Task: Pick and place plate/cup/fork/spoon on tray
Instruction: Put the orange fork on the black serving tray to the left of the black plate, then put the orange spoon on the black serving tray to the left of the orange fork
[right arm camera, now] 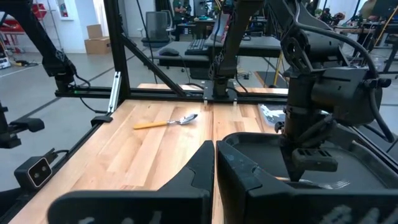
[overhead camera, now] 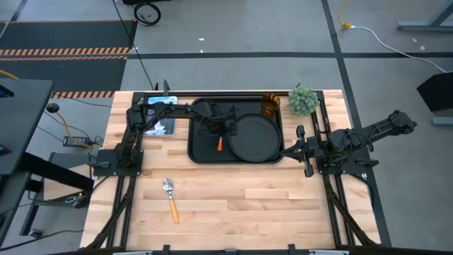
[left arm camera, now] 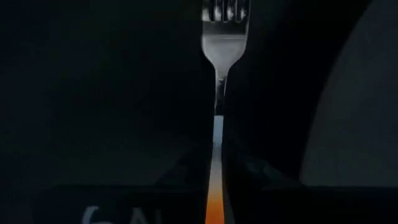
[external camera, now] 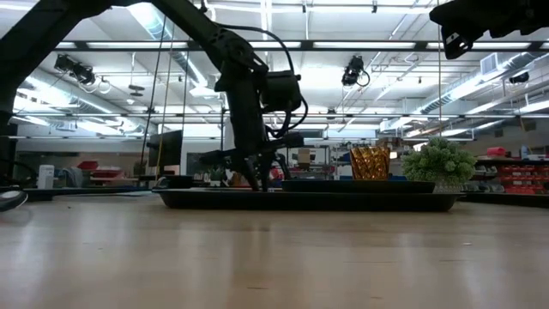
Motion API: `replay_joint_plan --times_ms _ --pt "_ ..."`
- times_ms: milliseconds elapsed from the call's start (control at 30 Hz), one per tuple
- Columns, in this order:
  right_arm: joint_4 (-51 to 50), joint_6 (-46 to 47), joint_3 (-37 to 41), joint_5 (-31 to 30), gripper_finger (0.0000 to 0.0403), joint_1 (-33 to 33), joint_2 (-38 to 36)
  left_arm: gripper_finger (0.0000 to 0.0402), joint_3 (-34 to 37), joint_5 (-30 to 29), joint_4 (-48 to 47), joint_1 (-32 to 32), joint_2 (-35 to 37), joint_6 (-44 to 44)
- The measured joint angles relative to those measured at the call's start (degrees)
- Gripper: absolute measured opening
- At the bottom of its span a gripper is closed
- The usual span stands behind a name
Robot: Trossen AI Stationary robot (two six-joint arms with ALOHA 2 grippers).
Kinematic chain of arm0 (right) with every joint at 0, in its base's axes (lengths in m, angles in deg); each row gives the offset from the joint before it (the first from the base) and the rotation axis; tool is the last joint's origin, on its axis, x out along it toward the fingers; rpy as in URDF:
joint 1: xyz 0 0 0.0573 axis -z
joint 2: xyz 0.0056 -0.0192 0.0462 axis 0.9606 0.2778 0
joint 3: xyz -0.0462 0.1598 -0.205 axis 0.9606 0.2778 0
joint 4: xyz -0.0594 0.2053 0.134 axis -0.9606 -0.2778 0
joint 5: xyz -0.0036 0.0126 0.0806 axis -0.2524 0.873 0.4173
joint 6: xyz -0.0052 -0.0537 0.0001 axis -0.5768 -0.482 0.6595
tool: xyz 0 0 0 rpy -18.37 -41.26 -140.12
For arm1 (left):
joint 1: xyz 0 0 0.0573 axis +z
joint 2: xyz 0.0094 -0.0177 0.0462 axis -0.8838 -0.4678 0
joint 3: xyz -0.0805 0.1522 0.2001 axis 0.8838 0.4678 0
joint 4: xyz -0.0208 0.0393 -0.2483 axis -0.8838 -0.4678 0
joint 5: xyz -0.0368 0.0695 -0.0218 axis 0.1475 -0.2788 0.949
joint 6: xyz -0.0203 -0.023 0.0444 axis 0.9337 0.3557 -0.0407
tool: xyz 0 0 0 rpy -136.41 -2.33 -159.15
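The black tray lies at the table's far middle. The round black plate sits on its right half, and the amber cup stands at its far right corner. My left gripper is low over the tray's floor, left of the plate, shut on the fork. The spoon lies on the bare wood near the table's front left and also shows in the right wrist view. My right gripper is shut and empty high above the table near the tray's right side. My left gripper pinches the fork's handle between its two fingers, which come from above and point down. The silver tines stick out past one side of the fingers, and the orange handle end points toward the table's near edge. The fork lies level, low at the tray's floor beside the plate.
A green pot plant stands just right of the cup at the far edge. A flat grey-blue object lies left of the tray under the left arm. Open wood spreads across the table's near half around the spoon.
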Motion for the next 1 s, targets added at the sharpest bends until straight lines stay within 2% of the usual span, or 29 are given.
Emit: replay_joint_plan --times_ms 267,400,533,733,1000 --pt "0.00 0.02 0.00 0.00 0.0022 0.00 0.00 0.0107 0.00 0.36 -0.05 0.02 0.22 -0.21" --pt "0.01 0.02 0.00 0.00 0.0022 0.00 0.00 0.0114 0.00 3.21 -0.88 -0.04 3.03 -1.69" --pt "0.00 0.02 0.00 0.01 0.0022 0.00 0.00 0.0107 -0.09 5.94 -7.21 -2.04 6.77 -1.57" --pt "0.02 0.02 0.00 0.55 0.0022 0.00 0.02 0.0090 -0.11 12.46 -14.99 -10.41 9.89 2.39" --pt "0.02 -0.29 0.00 1.55 0.0022 -0.02 0.00 0.0063 -0.09 13.15 -24.40 -25.45 9.92 19.10"
